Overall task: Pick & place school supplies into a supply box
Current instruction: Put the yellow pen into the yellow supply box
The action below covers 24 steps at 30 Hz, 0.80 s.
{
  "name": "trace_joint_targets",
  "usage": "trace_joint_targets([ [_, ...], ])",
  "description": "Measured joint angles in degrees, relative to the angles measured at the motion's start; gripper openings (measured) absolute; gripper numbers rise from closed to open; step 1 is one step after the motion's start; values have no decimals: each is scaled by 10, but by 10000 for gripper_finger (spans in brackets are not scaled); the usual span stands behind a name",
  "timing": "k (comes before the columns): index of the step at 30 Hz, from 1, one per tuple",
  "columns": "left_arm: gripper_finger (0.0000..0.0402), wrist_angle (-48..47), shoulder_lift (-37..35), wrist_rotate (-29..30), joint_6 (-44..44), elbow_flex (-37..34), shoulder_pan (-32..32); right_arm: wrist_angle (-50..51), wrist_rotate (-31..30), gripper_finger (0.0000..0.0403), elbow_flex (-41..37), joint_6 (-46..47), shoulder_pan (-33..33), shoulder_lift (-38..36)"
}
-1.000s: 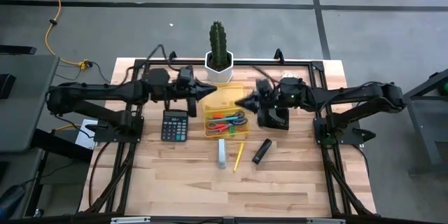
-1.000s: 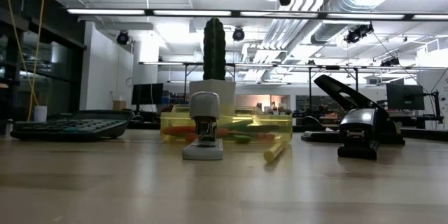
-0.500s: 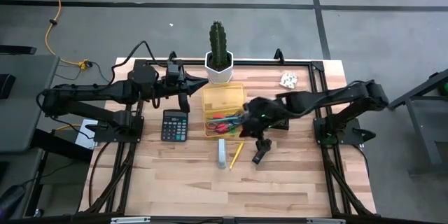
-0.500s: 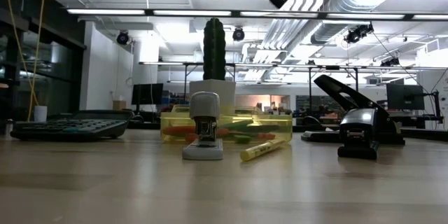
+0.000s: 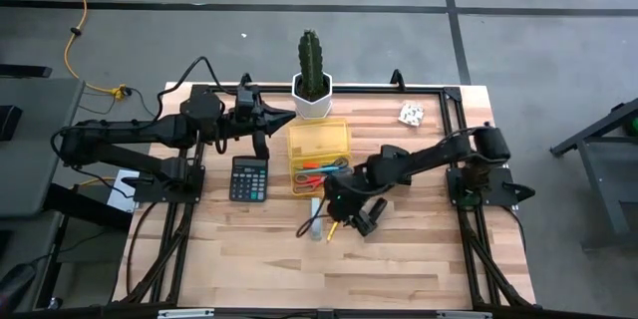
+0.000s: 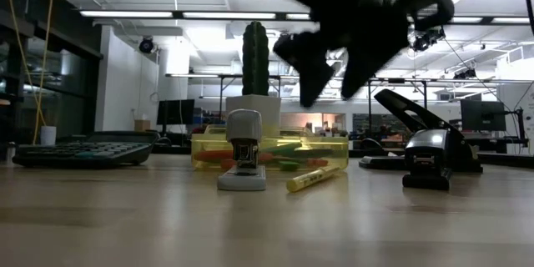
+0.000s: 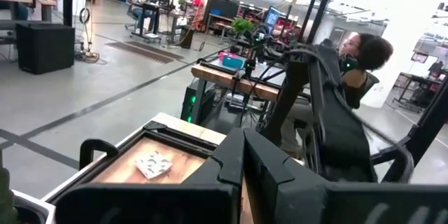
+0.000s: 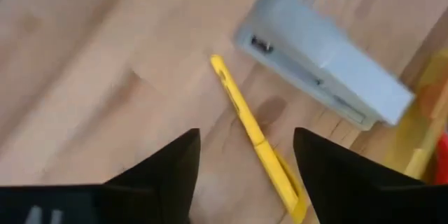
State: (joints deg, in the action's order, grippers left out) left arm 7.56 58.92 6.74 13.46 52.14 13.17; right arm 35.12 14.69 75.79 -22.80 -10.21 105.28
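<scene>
The right gripper (image 8: 241, 150) hangs spread wide and empty over the yellow pen (image 8: 255, 140) lying on the worktop (image 5: 419, 259) beside the grey stapler (image 8: 325, 77). The yellow supply box (image 5: 319, 145), mid-worktop, seemingly holds scissors. The left gripper (image 5: 284, 120), closed and empty, hovers near the back edge.

Right hand (image 6: 334, 62) blurred; box (image 5: 319, 146) contents indistinct.
</scene>
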Motion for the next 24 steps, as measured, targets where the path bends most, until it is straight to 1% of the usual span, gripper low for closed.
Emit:
trace_joint_targets([
  [3,0,0,0,0,0,0,0,0,-27,225,0,-27,-8,26],
  [7,0,0,0,0,-1,0,0,-2,-46,215,0,-31,-11,50],
  [16,0,0,0,11,-1,0,0,-24,-63,170,0,-32,-11,82],
  [24,0,0,0,16,-1,0,0,-7,-68,118,2,-46,-15,108],
])
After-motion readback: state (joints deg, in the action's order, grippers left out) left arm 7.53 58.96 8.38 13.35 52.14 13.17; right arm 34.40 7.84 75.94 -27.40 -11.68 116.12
